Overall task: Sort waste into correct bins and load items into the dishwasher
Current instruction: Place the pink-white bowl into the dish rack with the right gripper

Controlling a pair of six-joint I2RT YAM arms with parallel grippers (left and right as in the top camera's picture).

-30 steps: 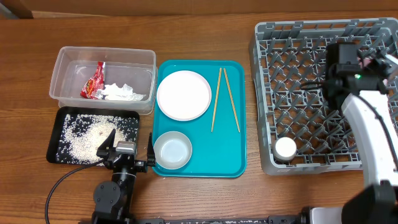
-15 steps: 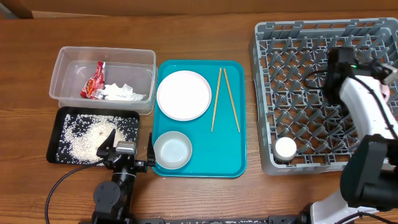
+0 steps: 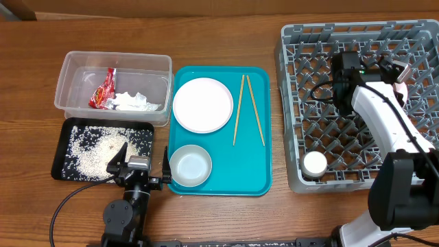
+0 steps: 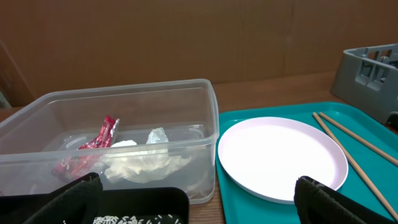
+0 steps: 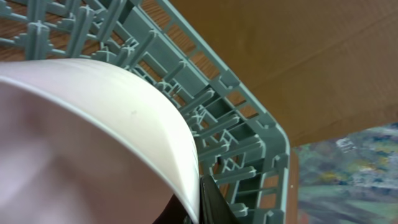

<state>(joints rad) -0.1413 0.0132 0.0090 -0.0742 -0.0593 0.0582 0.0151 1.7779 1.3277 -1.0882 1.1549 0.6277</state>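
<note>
My right gripper (image 5: 200,202) is shut on the rim of a white bowl (image 5: 81,124) and holds it on edge over the grey dish rack (image 3: 291,82). In the overhead view this gripper (image 3: 387,68) is above the rack's back half. A small white cup (image 3: 315,163) stands in the rack's front left corner. A white plate (image 3: 202,104), a second white bowl (image 3: 190,165) and two chopsticks (image 3: 247,110) lie on the teal tray. My left gripper (image 3: 140,168) is open and empty at the table's front. The red wrapper (image 3: 104,90) and the tissue (image 3: 134,101) lie in the clear tub (image 3: 116,56). Rice (image 3: 96,154) covers the black tray (image 3: 106,123).
The teal serving tray (image 3: 240,168) lies between the bins and the rack. In the left wrist view the clear tub (image 4: 124,93), the plate (image 4: 280,155) and the chopsticks (image 4: 354,146) are just ahead of the open fingers. A cardboard wall stands behind the table.
My right arm has swung to the left over the rack with the bowl in its grip. The left arm and the things on the teal tray have not moved.
</note>
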